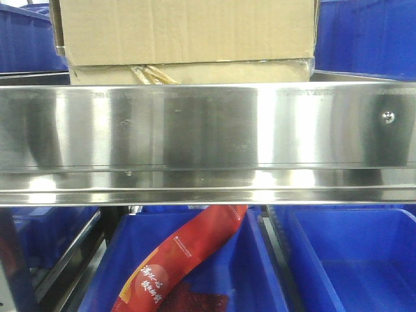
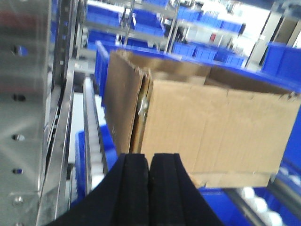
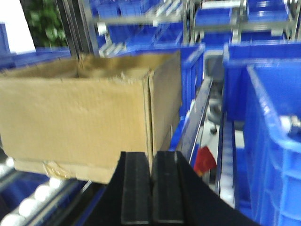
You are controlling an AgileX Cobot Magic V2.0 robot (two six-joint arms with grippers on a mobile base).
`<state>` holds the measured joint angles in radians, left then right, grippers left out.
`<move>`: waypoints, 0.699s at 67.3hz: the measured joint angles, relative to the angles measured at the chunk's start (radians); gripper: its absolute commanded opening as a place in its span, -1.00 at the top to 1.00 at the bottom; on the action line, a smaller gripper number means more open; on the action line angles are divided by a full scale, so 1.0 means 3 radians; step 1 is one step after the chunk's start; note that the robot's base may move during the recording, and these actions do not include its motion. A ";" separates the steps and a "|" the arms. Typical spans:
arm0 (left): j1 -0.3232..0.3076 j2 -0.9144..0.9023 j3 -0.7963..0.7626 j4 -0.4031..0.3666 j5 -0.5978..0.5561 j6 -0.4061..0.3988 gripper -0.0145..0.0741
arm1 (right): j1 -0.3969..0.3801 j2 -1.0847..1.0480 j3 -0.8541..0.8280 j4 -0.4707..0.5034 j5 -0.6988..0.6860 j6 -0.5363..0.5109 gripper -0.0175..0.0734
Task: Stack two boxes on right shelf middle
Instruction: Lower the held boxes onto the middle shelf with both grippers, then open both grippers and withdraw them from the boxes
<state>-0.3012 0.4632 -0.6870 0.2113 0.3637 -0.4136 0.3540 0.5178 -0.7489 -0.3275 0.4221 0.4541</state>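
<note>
The stacking step is judged not yet begun: in the front view the tall tan corrugated cardboard box [image 1: 185, 31] is seen with its front flap hanging over its lower side with loose yellowish tape strips [image 1: 195, 73], on the shiny stainless-steel shelf with its mirror-like front rail [image 1: 208, 130]. Blue plastic bins [image 1: 351, 260] are seen below. What remains is judged to be the picking up and stacking of the two boxes. The left gripper [image 2: 149, 179] is seen with jaws pressed together, nothing held, just short of the box. The right gripper [image 3: 151, 183] is likewise closed and empty, clear of the cardboard.
</note>
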 measured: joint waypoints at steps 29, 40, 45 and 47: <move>0.0000 -0.0037 0.0000 0.0000 0.0000 0.0000 0.92 | 0.0000 -0.0117 0.0000 -0.0008 0.0005 0.0000 0.97; 0.0000 -0.0037 0.0000 0.0000 0.0000 -0.0007 0.92 | -0.0049 -0.0160 0.0155 0.0030 -0.0164 -0.0156 0.97; 0.0000 -0.0037 0.0000 0.0000 0.0000 -0.0007 0.92 | -0.0259 -0.0252 0.0451 0.0442 -0.0554 -0.0800 0.97; 0.0000 -0.0037 0.0000 0.0000 0.0000 -0.0007 0.92 | -0.0339 -0.0284 0.0581 0.0630 -0.0701 -0.1058 0.97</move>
<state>-0.3012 0.4521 -0.6870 0.2113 0.3637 -0.4156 0.2522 0.4326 -0.5747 -0.1386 0.2118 0.1368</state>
